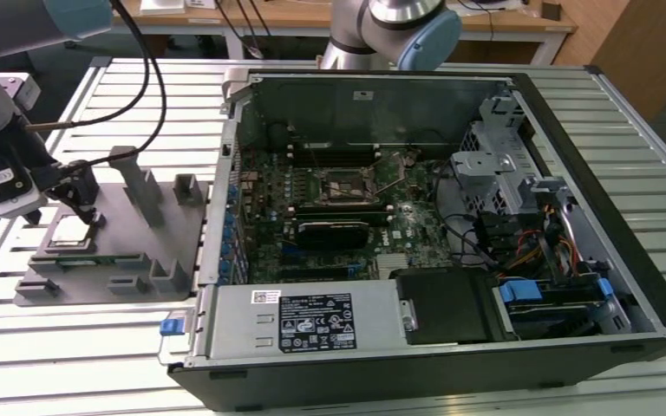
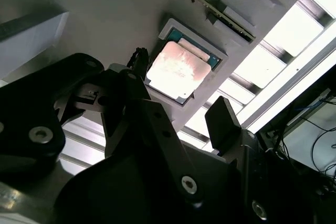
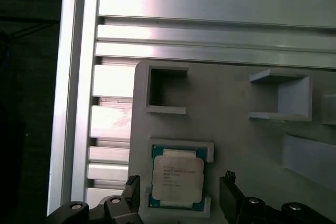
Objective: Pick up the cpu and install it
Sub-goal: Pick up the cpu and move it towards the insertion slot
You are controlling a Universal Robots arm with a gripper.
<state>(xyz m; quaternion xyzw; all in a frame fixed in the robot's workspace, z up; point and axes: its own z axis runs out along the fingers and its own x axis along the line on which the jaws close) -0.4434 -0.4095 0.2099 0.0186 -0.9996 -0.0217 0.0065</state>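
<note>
over tray (image 3: 236,129), gripper (image 3: 181,189) points down, fingers (image 3: 231,195) spread astride seated cpu (image 3: 177,178).

Note the cpu (image 3: 177,180): smooth, shiny silver metal top on a green board. Your tray (image 3: 236,145) is matt grey plastic; your counter (image 3: 210,6) is ribbed, glossy bare metal.

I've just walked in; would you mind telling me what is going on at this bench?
A robot arm holds its open gripper just above the cpu, which lies in its pocket in the grey tray beside the open computer case. In the first wrist view the fingers stand either side of the chip, not clamping it. Nothing has been carried to the motherboard socket yet.
</note>
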